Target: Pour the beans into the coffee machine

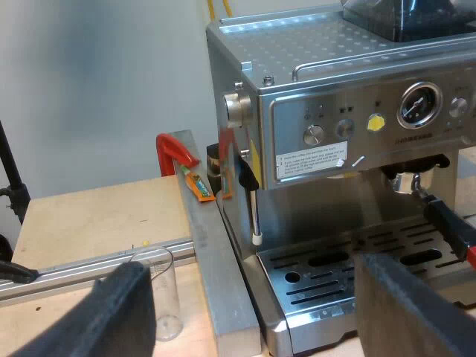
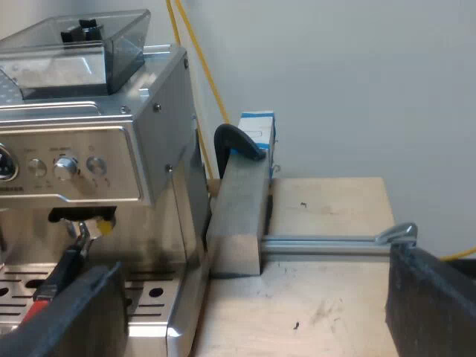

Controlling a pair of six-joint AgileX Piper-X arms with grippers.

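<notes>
left tool (image 1: 249,294): black fingers spread wide, nothing between them. measuring glass (image 1: 162,286): upright on the counter (image 1: 89,216), just beside one finger and partly hidden by it; contents hard to make out. espresso machine (image 1: 335,149): at this tool's twelve o'clock. bean hopper (image 1: 401,16): on machine top, cut off. holder (image 1: 445,222): locked into machine front, red end cut off. right tool (image 2: 253,271): fingers spread, empty, near the machine's side.
</notes>
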